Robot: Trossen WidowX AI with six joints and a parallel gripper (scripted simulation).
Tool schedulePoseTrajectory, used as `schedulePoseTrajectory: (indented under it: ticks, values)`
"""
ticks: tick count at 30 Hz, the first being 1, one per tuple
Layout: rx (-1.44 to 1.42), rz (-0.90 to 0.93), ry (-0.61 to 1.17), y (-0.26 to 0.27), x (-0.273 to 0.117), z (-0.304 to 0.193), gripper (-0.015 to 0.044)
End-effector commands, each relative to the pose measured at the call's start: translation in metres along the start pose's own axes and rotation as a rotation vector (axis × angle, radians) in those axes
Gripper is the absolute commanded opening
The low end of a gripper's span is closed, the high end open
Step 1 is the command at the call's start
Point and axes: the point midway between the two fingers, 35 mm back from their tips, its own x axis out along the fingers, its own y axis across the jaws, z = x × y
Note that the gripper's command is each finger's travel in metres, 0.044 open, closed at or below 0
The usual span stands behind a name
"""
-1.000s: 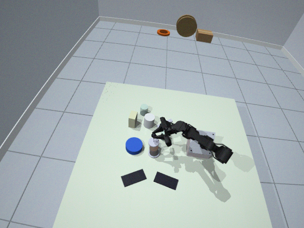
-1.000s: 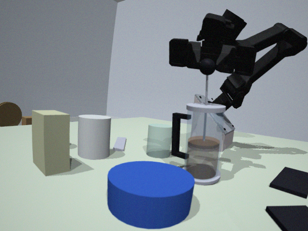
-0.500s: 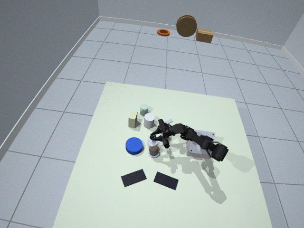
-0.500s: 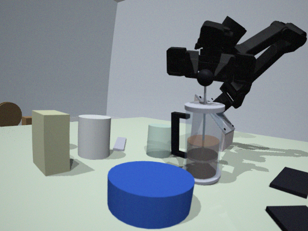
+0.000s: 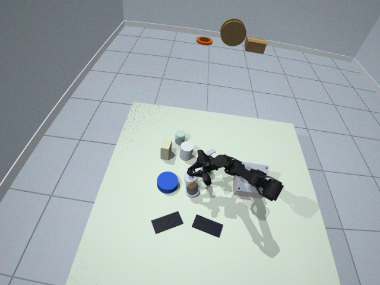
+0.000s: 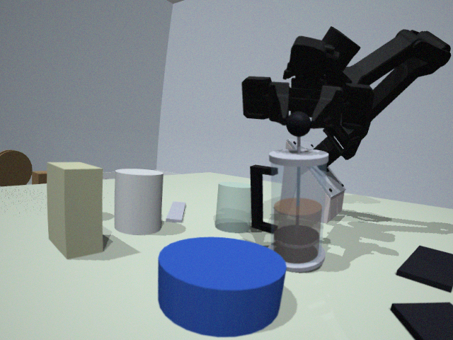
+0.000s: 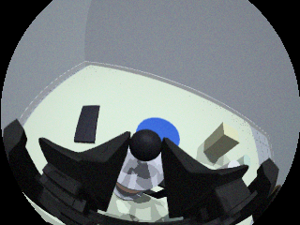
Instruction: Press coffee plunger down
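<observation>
The matte black gripper (image 6: 298, 122) was clamped part-open on the round black plunger knob (image 6: 298, 124), a short stub of thin rod above the white lid (image 6: 298, 157). The clear glass coffee press (image 6: 296, 212) stood upright beside a smooth blue disc (image 6: 221, 285); its filter disc (image 6: 297, 206) sat about three-quarters of the way down.

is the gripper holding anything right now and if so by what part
Yes. The gripper is shut on the coffee press plunger, gripping it by the round black knob at the top of the rod, one finger on each side.
</observation>
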Motion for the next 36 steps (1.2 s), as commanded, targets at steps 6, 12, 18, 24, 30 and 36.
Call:
schedulePoseTrajectory:
  ticks: [6,12,18,24,30,36]
  values:
    - [0.021,0.013,0.031,-0.0004,0.0038,-0.0072,0.0125]
    - [0.021,0.013,0.031,-0.0010,0.0044,-0.0067,0.0125]
    - [0.021,0.013,0.031,-0.0015,0.0047,-0.0061,0.0125]
    - [0.021,0.012,0.031,-0.0020,0.0050,-0.0055,0.0125]
    - [0.012,0.008,0.019,-0.0022,0.0041,-0.0026,0.0125]
    - [0.012,0.008,0.019,-0.0022,0.0041,-0.0026,0.0125]
